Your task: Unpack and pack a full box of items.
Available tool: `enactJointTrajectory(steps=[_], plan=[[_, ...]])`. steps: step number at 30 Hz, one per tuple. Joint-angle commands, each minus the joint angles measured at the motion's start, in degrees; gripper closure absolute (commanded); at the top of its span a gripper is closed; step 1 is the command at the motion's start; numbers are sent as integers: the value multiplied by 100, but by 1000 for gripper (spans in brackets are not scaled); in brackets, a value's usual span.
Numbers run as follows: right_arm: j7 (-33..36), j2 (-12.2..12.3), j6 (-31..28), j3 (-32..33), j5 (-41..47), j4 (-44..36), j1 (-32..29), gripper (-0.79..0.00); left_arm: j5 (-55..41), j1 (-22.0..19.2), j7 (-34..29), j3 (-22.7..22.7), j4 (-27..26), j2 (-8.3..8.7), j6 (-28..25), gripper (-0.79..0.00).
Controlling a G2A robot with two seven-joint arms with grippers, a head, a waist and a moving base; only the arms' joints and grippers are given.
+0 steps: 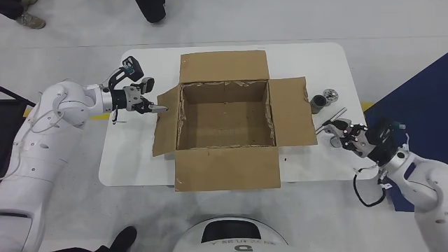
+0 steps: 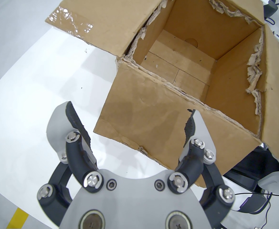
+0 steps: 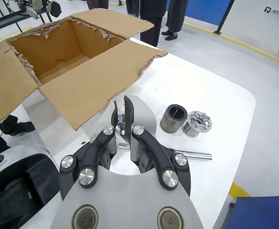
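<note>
The right pincer (image 3: 121, 106), at the right of the top view, is narrow, closed on what I judge to be a small metal pin (image 3: 119, 119); the left pincer (image 2: 129, 107) hangs wide open beside the left flap of the box (image 1: 224, 168). A sleeve (image 3: 173, 118), a hub (image 3: 196, 123) and a rod (image 3: 194, 155) lie near on the tabletop (image 1: 322, 63); the box sits open and empty at frame centre. I should lower the pin to the table beside the box and release it there.
</note>
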Motion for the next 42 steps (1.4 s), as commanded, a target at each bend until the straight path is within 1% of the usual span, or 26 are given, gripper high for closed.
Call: enactJointTrajectory(steps=[1,11,18,25,33,42], plan=[[-12,-13,6,-18,-6,38,-43,0,0,0,0,0,0,0,0,-785],[-20,-75,67,-126,-101,88,-166,0,0,0,0,0,0,0,0,-785],[164,-106,-13,-380,39,363,11,0,0,0,0,0,0,0,0,-785],[129,-132,-182,-561,-37,631,144,0,0,0,0,0,0,0,0,-785],[80,-167,-421,-915,-155,1146,483,0,0,0,0,0,0,0,0,-785],[391,-188,-644,-1232,-105,1634,940,0,0,0,0,0,0,0,0,-785]])
